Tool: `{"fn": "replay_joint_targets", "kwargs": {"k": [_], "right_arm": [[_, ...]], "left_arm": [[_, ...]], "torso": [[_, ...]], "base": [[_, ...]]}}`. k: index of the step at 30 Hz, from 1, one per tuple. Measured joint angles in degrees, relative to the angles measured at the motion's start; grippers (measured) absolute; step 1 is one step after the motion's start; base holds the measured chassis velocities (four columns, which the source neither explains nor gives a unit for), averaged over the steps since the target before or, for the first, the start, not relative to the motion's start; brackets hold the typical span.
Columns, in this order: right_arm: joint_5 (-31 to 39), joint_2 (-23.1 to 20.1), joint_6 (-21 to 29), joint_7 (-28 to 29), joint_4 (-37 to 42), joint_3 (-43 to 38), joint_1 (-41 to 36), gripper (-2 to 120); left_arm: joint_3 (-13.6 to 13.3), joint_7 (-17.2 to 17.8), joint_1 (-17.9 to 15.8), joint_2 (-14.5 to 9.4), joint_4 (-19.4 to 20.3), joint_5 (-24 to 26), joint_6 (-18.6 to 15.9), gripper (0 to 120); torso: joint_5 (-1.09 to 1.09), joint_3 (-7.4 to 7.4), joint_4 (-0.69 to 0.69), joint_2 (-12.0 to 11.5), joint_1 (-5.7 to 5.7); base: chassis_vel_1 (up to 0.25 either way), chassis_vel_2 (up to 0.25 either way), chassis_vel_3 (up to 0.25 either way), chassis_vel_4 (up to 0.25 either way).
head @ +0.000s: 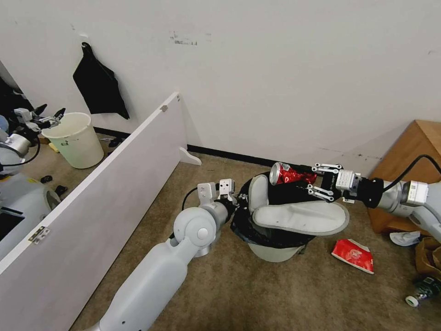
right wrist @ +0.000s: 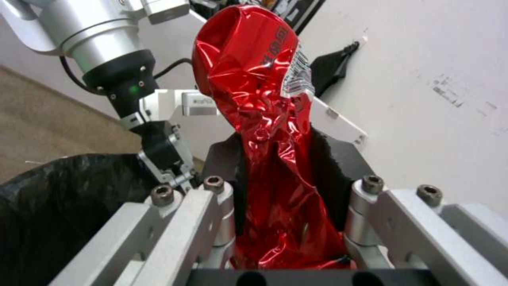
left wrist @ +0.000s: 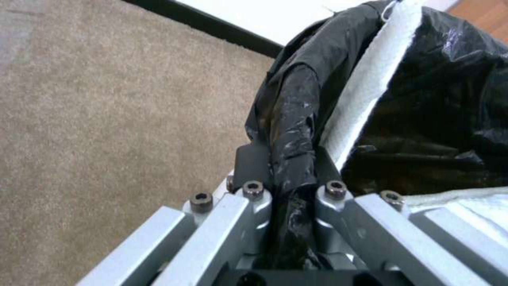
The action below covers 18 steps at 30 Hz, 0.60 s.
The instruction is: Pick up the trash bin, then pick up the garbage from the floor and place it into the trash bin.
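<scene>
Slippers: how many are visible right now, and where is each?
2. One white slipper lies flat across the mouth of the trash bin; the other slipper stands upright inside it, against the black liner on the left gripper side. More could be hidden beneath.

Glossy crumpled metal can (right wrist: 264,131).

Office/lab rm: carpet (head: 257,294), scuffed wall (head: 275,69), loose partition board (head: 105,184).
</scene>
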State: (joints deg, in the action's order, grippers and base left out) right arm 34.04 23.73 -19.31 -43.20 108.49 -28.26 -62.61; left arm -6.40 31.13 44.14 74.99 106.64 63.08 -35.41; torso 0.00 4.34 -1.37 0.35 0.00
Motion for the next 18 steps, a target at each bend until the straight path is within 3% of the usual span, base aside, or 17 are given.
{"fn": "replay_joint_targets", "kwargs": {"k": [18], "right_arm": [[0.0,0.0,0.3,0.2,0.4,-0.3,-0.6,25]], "left_arm": [[-1.1,0.6,0.3,-0.5,0.7,0.6,0.0,4]], "torso": [[0.0,0.0,0.0,0.0,0.0]], "base": [[0.0,0.0,0.0,0.0]]}}
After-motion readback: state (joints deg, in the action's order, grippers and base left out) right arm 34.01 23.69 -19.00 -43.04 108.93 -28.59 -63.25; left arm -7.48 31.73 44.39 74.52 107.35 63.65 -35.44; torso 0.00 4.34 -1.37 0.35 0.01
